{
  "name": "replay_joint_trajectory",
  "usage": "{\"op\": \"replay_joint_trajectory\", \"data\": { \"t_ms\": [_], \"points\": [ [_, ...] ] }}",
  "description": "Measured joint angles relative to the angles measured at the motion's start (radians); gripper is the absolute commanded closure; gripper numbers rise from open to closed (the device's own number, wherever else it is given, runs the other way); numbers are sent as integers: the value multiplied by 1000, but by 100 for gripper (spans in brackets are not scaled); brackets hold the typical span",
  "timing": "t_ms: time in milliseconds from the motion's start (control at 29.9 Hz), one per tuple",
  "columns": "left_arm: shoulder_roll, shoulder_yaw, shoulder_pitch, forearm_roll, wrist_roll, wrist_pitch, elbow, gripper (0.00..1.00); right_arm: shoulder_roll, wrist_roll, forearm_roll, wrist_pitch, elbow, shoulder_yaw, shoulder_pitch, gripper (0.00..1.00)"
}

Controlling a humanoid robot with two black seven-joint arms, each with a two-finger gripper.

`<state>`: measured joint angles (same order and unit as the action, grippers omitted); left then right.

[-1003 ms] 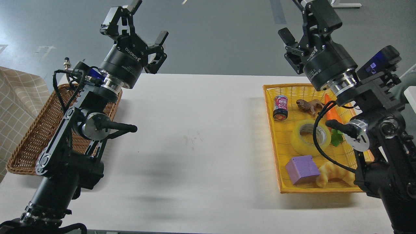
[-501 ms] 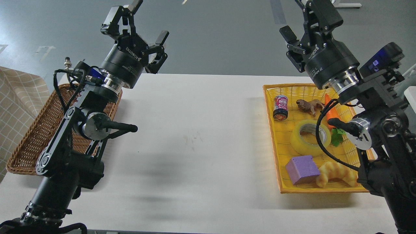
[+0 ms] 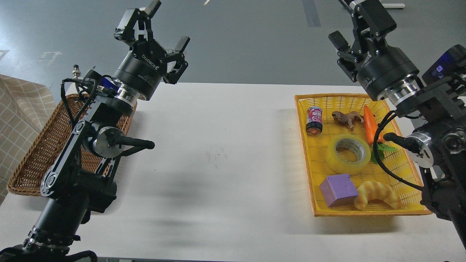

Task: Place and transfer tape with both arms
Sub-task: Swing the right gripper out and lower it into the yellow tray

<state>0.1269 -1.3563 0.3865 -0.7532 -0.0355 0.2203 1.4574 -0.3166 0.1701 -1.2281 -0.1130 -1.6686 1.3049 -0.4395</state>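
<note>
the right arm (image 3: 429, 120) has swung outward to the right over the last second, and its cable no longer crosses the tape (image 3: 348, 154); the roll is now in full view. judgement: this is a sideways move, not a descent onto the tape, so the task is at its opening, with no pick made yet. the left arm (image 3: 91, 145) has barely shifted.

the right end effector (image 3: 358, 27) hangs raised above the far edge of the yellow basket (image 3: 307, 153), fingers parted, holding nothing. the left end effector (image 3: 160, 38) is likewise spread and empty, raised over the far left of the table (image 3: 225, 153), near the wicker basket (image 3: 32, 153).

the tape lies flat, hole upward, in the middle of the yellow basket: a translucent yellow ring, glossy, with a grey-white core. around it, apart from it, lie a small can (image 3: 314, 120), a brown toy animal (image 3: 347, 118), a carrot (image 3: 369, 124) with green leaves, a matte purple cube (image 3: 338, 190) and a ridged croissant (image 3: 376, 194).

the yellow basket is a fine rigid mesh; the wicker one is coarse brown weave and shows no contents. the table is plain white with faint scuffs at centre.
</note>
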Motion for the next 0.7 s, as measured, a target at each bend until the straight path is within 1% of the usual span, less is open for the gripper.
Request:
{"op": "replay_joint_trajectory", "data": {
  "t_ms": [267,401,568,702],
  "points": [
    [1,-1,2,-1,0,-1,0,2,-137,3,-223,-12,3,-73,3,3],
    [7,-2,0,-2,0,-1,0,2,-284,5,-328,-46,10,-136,11,3],
    [8,-3,-12,-2,0,-1,1,2,-422,1,-358,-69,16,-246,23,3],
    [8,-6,-13,-2,-3,-1,3,2,-458,0,-373,-71,57,-284,35,2]
  ]
}}
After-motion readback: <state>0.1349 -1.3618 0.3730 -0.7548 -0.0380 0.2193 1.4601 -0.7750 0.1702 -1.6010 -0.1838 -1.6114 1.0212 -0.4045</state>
